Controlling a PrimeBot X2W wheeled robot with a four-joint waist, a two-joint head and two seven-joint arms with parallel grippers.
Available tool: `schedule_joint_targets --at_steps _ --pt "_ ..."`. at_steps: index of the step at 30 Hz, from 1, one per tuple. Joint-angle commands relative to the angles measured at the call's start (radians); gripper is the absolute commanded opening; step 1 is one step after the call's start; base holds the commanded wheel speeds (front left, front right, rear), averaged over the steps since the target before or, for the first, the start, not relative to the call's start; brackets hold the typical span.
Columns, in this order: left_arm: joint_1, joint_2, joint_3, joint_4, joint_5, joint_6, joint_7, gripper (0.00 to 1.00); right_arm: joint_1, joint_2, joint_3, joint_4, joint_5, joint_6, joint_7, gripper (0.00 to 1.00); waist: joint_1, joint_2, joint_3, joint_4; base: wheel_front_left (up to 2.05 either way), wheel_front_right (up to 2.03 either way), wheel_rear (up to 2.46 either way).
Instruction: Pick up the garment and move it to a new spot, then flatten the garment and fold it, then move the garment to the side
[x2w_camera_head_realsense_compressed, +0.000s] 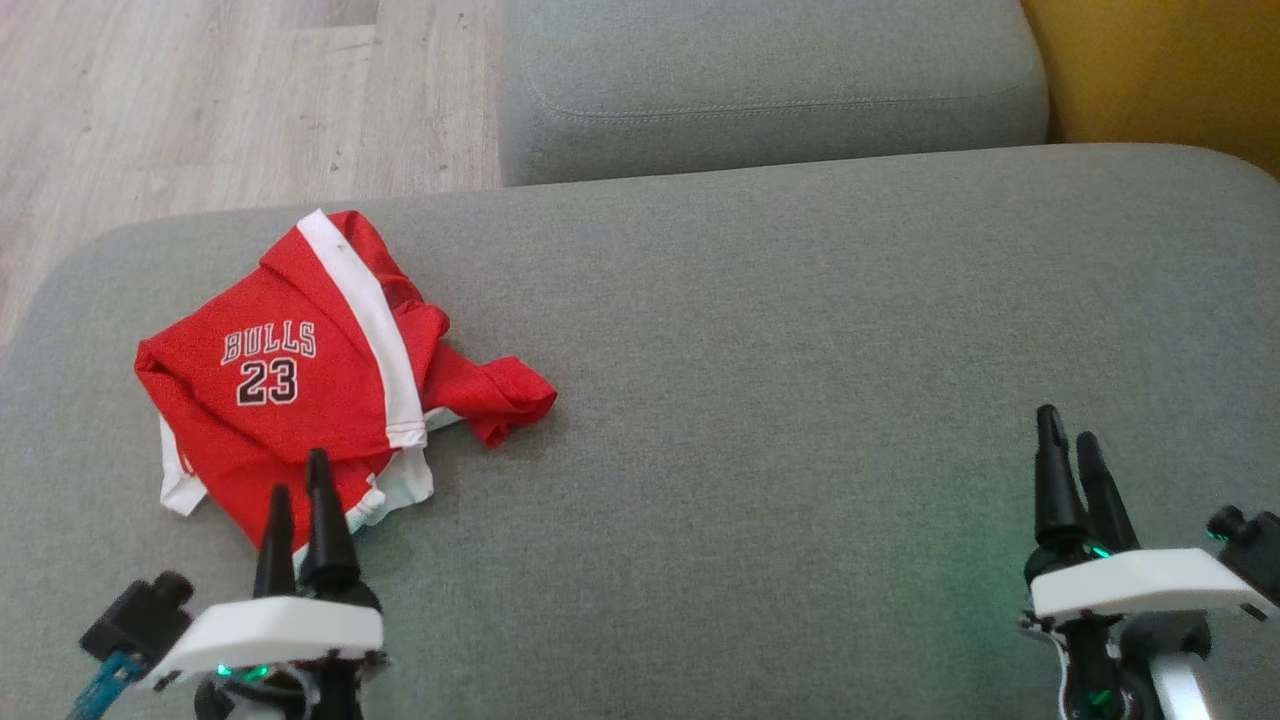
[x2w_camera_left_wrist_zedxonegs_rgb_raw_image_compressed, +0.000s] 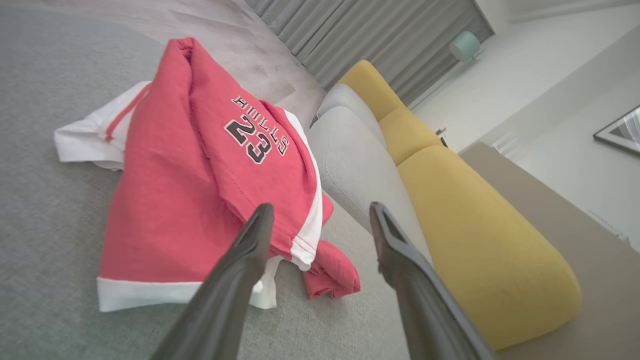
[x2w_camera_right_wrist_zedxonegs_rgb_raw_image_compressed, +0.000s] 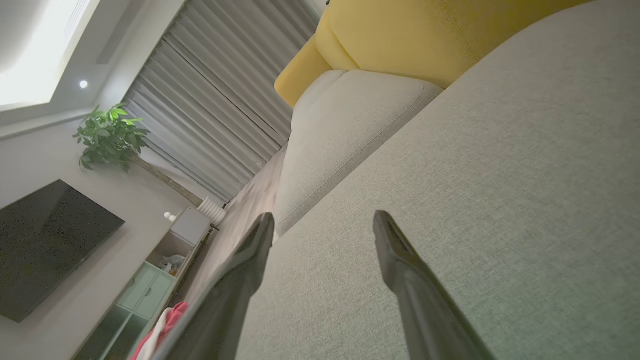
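1. The garment (x2w_camera_head_realsense_compressed: 300, 390) lies crumpled on the left of the grey sofa (x2w_camera_head_realsense_compressed: 760, 400), red with white trim. It is gripped by nothing, so the first step, the pick-up, is judged not yet begun.
2. The left arm (x2w_camera_head_realsense_compressed: 280, 630) is held at the garment's near edge, pointing far. The left jaws are spread wide and nothing is held. They are seen over the near hem in the head view, but whether the cloth is touched cannot be told.
3. For the next move, the left jaws would likely need to be lowered onto a raised fold and closed on a bunch of cloth. The garment could then be lifted and carried right, to the bare middle.
4. The right arm (x2w_camera_head_realsense_compressed: 1140, 585) is poised at the near right, well apart from the garment, over bare sofa. The right jaws are likewise wide apart and empty.
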Motion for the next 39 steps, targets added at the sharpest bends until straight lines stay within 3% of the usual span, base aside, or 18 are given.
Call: schedule_joint_targets --at_steps 1,39 --pt "-0.055 0.014 -0.001 -0.035 0.045 0.008 -0.014 1.0 -0.056 -0.007 0.02 -0.042 -0.043 0.0 -0.015 1.0 0.0 0.0 0.0 -0.001 0.0 0.0 0.0" --pt "-0.169 0.175 -0.378 0.058 0.6 0.212 -0.123 1.0 -0.077 -0.01 0.134 -0.014 -0.697 -0.001 -0.124 1.0 0.0 0.0 -0.008 -0.016 0.0 0.0 0.0"
